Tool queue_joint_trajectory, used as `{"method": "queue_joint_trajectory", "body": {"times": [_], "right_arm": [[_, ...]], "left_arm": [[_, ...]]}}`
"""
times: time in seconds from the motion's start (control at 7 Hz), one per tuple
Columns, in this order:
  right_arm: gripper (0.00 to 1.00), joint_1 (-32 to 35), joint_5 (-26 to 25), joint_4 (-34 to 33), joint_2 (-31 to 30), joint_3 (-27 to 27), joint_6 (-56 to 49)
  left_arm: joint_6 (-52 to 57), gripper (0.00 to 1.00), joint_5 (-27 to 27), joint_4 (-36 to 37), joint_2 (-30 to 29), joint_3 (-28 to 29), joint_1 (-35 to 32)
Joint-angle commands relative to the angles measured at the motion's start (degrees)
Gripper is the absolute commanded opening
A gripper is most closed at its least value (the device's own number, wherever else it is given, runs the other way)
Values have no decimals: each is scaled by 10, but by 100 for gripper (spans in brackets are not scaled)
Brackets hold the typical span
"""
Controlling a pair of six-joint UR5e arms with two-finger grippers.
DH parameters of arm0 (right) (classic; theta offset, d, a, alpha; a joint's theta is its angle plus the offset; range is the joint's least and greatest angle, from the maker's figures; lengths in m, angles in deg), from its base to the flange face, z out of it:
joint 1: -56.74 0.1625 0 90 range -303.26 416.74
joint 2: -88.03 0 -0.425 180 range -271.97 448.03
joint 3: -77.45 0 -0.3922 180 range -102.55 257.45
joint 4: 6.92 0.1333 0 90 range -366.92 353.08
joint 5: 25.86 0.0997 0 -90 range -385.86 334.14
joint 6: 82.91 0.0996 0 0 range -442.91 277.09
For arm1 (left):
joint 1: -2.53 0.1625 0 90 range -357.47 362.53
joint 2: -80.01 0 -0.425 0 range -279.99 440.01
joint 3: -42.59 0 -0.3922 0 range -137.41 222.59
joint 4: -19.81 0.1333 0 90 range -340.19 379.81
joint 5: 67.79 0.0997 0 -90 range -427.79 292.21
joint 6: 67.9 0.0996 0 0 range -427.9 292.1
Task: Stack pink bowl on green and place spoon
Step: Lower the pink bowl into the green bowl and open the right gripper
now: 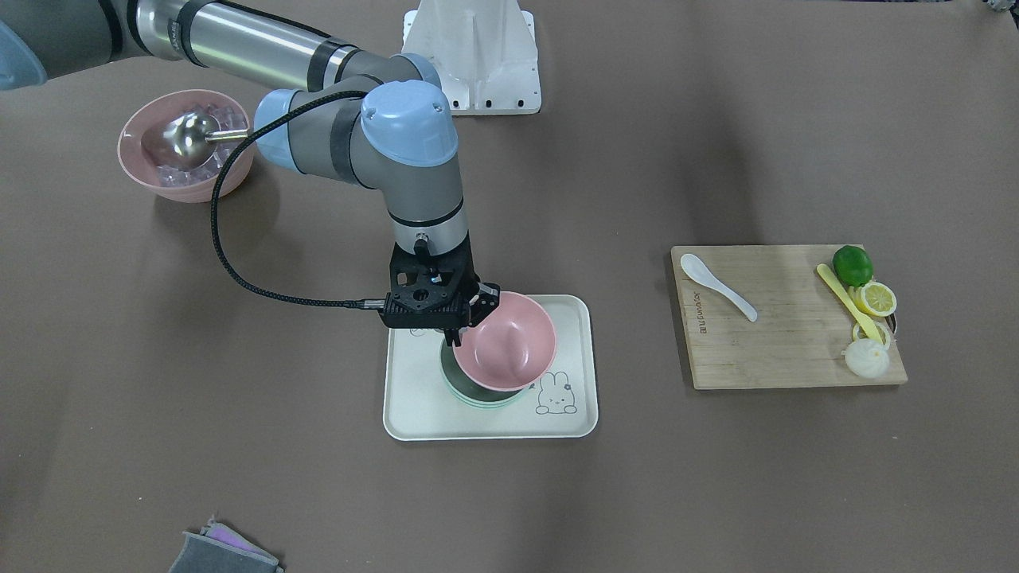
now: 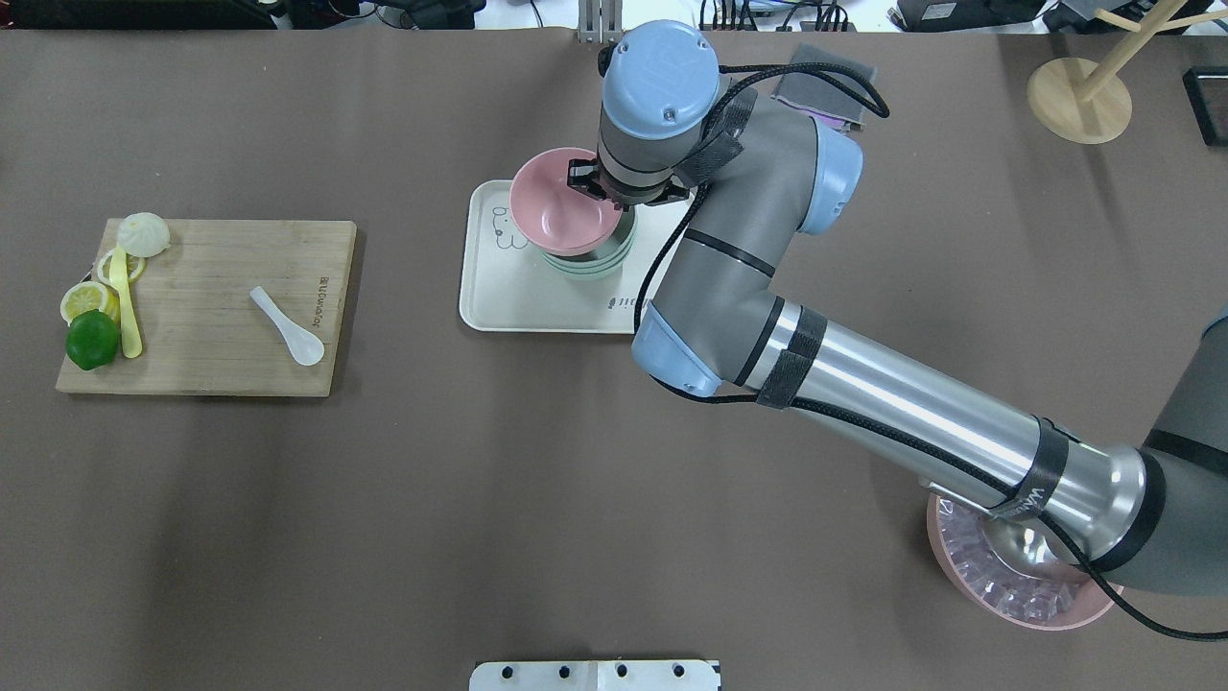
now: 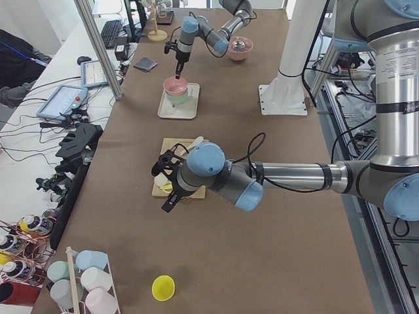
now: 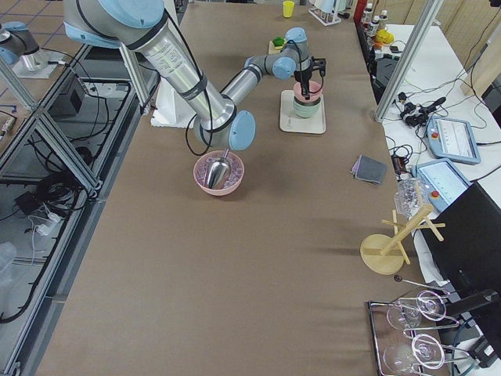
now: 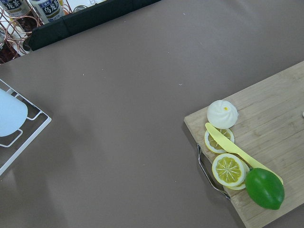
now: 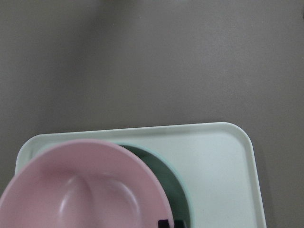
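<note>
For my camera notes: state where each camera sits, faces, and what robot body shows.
Front-facing: across the table, looking down toward the robot; right arm, its hand gripping pink bowl.
Overhead: behind the robot, looking forward and down; same arm.
Exterior left: table's left end; left arm near, right far.
Exterior right: opposite end; right arm near.
Left wrist: down at cutting board; no body.
Right wrist: down at pink bowl over green bowl; fingertips only.
Front-facing and overhead share the white spoon.

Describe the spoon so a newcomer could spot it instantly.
Find the wooden cutting board on the robot's left. The white spoon lies alone on it, apart from the yellow knife, lime and lemon slices crowded at its outer edge.
</note>
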Motion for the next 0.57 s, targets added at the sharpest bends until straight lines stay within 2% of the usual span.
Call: {"method": "queue_joint_trajectory", "body": {"times": [0.0,0.43], "right_arm": [[0,-1,-6,1,-3,11,-2],[0,-5,-9,1,-3,13,-2]], "left_arm": [[0,98,0,0,0,0,0],[0,98,0,0,0,0,0]]}}
